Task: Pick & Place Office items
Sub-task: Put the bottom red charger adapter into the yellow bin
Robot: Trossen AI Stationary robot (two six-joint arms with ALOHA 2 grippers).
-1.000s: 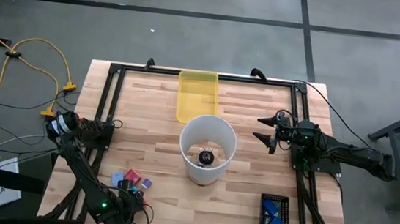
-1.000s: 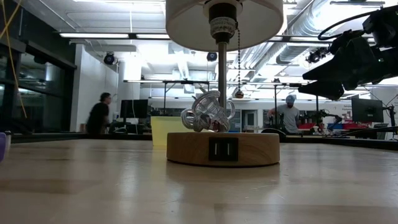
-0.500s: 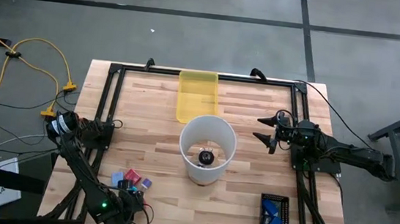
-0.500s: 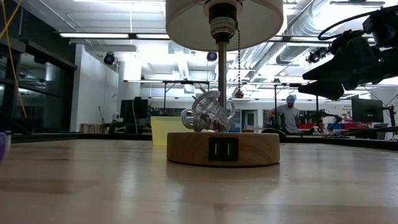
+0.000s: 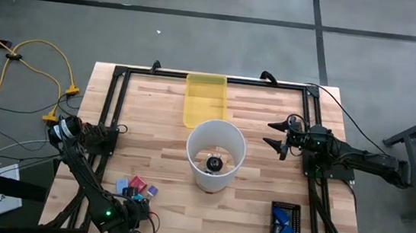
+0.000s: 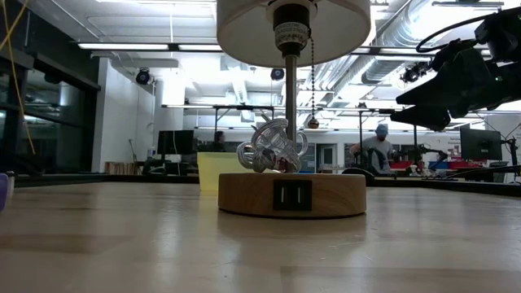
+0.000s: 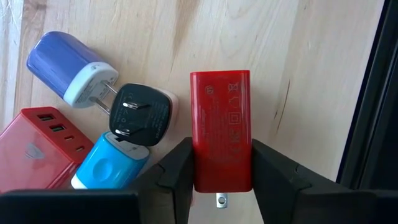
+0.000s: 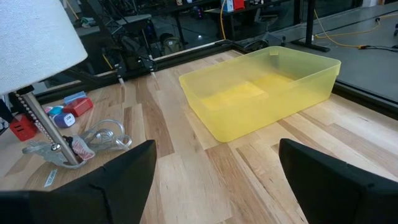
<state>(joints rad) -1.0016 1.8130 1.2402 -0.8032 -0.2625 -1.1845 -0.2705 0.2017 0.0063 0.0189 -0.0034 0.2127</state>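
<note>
Grey concrete floor crossed by dark seams, yellow cable lying beside the table; beyond, a white-walled open workshop with fluorescent ceiling strips, exposed ducts, and apparently a seated person.

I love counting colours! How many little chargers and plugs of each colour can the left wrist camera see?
Red chargers: 2
Purple charger: 1
Black plug: 1
Light blue charger: 1
Total: 5
</note>
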